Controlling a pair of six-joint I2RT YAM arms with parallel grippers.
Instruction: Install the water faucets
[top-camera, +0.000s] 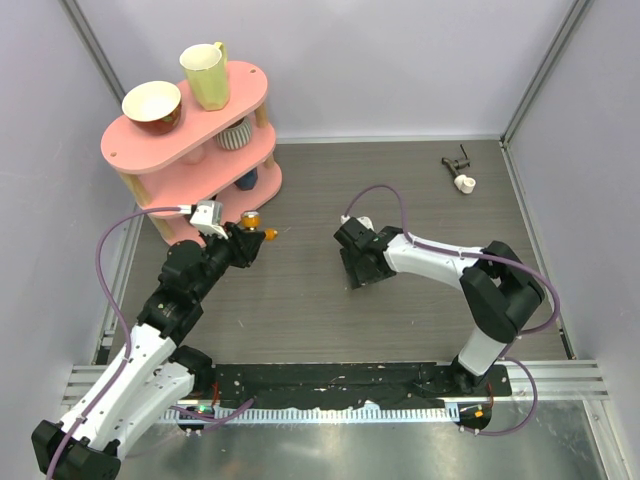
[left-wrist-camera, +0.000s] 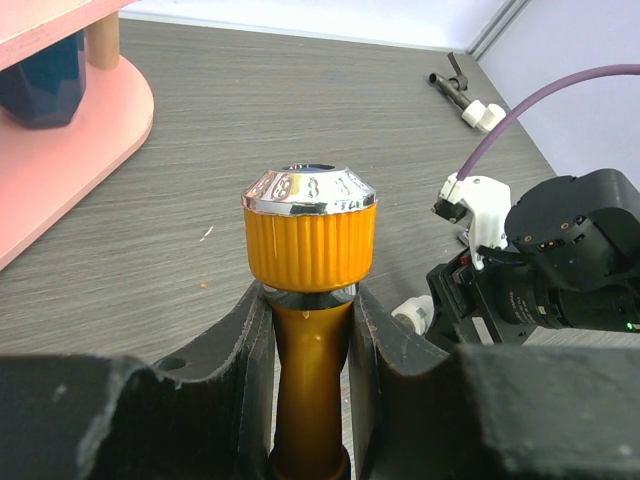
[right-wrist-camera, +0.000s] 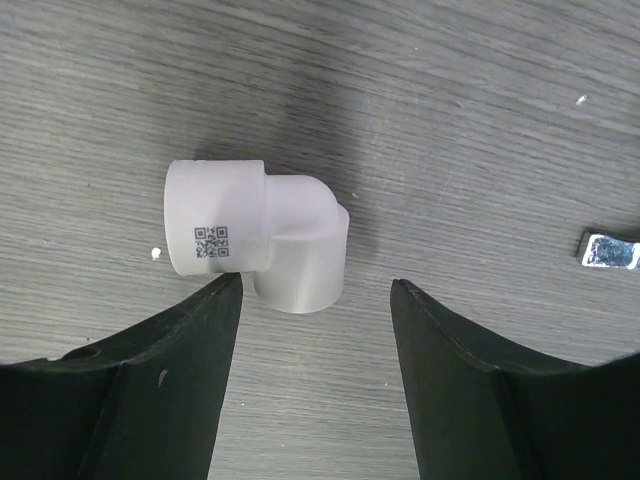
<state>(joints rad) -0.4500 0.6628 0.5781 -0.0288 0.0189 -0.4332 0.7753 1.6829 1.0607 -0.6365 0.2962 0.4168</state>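
The left gripper (left-wrist-camera: 308, 300) is clamping almost shut on the neck of the orange tap (left-wrist-camera: 310, 250), just under its silvery knob (left-wrist-camera: 309, 190), holding it just right of the pink shelf's (top-camera: 190, 150) lower tier. The right gripper (right-wrist-camera: 315, 285), further right of the shelf, is standing roughly half open and gripping nothing, with the white pipe fitting (right-wrist-camera: 255, 235) lying on the table partly between its fingertips. The grey wood-grain table (top-camera: 300, 310) is sitting between pale walls (top-camera: 400, 60) — a dark tap piece with a white end (top-camera: 459, 172) is lying well right of the shelf, near the back wall.
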